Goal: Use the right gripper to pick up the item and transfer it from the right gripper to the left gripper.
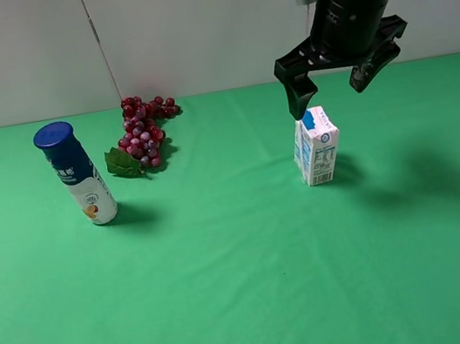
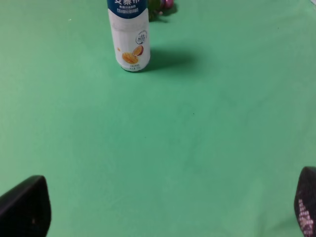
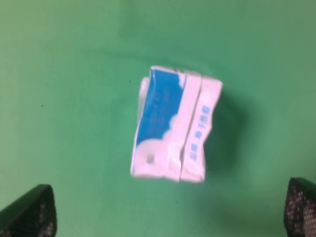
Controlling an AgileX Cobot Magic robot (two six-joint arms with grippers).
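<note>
My right gripper (image 1: 331, 98) hangs spread wide above the upright carton (image 1: 317, 147), toward the bench's (image 1: 250, 292) far right; my left gripper (image 2: 165, 212) gapes too.

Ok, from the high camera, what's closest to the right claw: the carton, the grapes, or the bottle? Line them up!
1. Carton, just below the right gripper.
2. Grapes, toward the back, left of centre.
3. Bottle, far left.
</note>
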